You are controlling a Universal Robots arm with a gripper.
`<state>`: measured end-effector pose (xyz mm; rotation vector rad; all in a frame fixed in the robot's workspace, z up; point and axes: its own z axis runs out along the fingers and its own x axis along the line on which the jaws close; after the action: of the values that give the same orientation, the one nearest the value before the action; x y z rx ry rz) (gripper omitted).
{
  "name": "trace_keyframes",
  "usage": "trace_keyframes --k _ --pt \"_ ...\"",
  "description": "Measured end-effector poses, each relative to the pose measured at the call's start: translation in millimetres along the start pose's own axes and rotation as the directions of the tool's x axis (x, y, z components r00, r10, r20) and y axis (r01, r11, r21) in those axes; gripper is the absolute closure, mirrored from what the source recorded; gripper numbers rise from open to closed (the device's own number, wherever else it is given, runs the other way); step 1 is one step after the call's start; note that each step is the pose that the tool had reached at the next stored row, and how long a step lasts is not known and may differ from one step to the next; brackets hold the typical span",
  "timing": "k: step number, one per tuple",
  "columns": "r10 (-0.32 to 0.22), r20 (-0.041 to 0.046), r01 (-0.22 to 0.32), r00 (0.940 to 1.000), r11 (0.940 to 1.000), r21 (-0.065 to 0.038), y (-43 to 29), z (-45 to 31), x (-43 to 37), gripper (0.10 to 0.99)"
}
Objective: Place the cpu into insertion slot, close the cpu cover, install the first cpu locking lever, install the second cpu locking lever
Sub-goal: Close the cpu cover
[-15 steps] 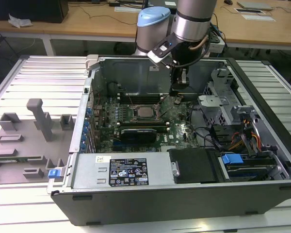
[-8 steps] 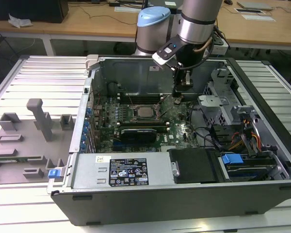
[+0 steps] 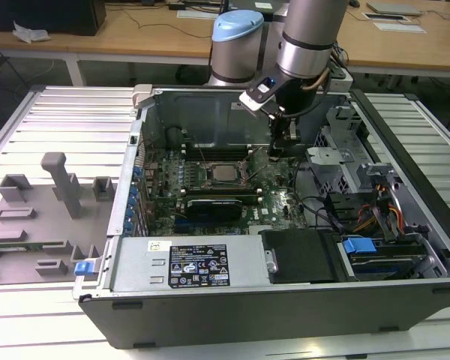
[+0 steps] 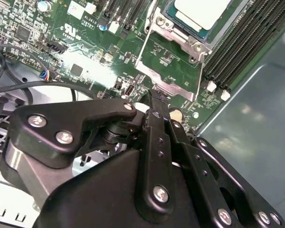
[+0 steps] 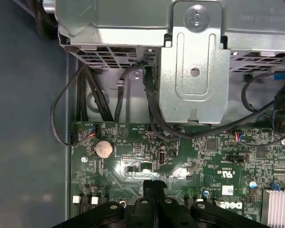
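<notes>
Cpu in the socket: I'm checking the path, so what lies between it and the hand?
In the second wrist view, the open cpu cover lies between the hand and the cpu.

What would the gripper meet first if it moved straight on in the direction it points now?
Most likely the motherboard, just beside the edge of the cpu cover. The gripper points down at it, though depth is hard to judge.

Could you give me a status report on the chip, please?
Gripper jaws shut, empty. Chip seated. Cover open, by the gripper tip. Cover in the way.
</notes>
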<state>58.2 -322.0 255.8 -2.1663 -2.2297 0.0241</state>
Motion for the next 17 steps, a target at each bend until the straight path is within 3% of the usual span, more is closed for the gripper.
trace_keyframes --k 6,17 --pt "0.016 -0.0006 -0.016 0.9999 0.9999 0.0 0.3 6.6 4.5 0.98" --pt "0.017 -0.0006 -0.017 0.9999 0.9999 0.0 -3.7 6.8 4.8 0.98"
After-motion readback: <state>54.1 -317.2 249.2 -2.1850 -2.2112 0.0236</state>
